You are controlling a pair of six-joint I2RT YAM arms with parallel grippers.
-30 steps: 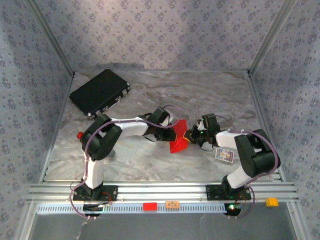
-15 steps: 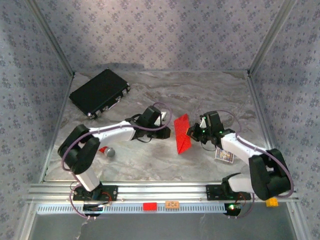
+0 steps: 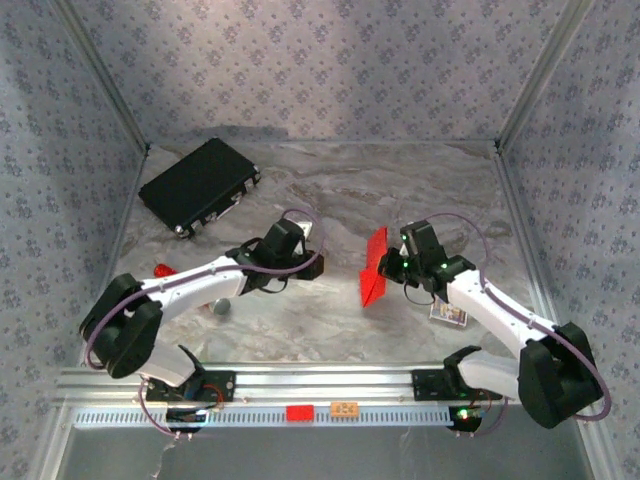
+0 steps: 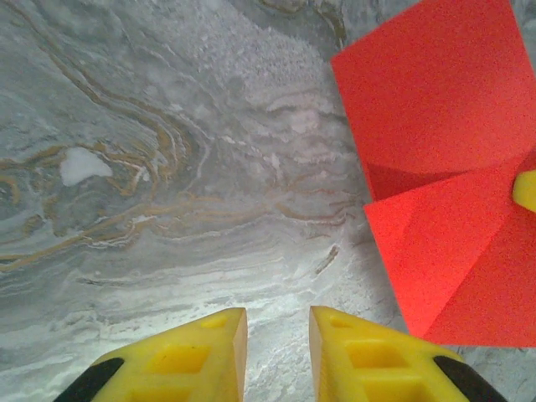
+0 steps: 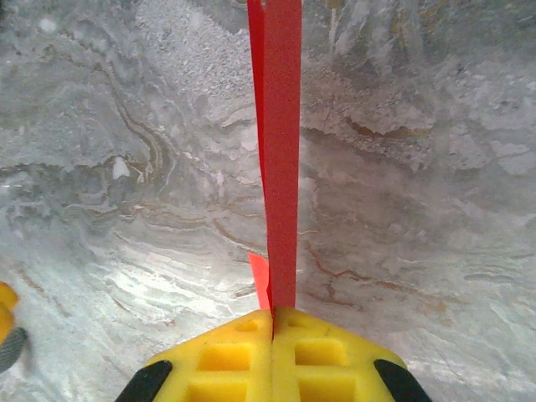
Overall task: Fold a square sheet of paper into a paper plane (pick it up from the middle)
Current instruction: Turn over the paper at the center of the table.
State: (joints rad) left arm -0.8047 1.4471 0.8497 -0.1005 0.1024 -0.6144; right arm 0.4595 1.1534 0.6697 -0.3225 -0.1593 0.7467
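red and folded, the square sheet of paper (image 5: 282, 126) sits edge-on over the table (image 3: 330, 190), clamped tight in our right gripper (image 5: 274, 322), likely to press its crease; our left gripper (image 4: 276, 335) hovers beside it, fingers (image 4: 193, 360) slightly parted, empty.

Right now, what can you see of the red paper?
The red paper is thin, plain and bright red, already folded: the left wrist view shows flat flaps meeting at creases. It stands on edge near the middle of the table and looks like a narrow strip from the right wrist. The right gripper pinches one edge between shut fingers. I cannot tell whether its lower tip rests on the marble surface.
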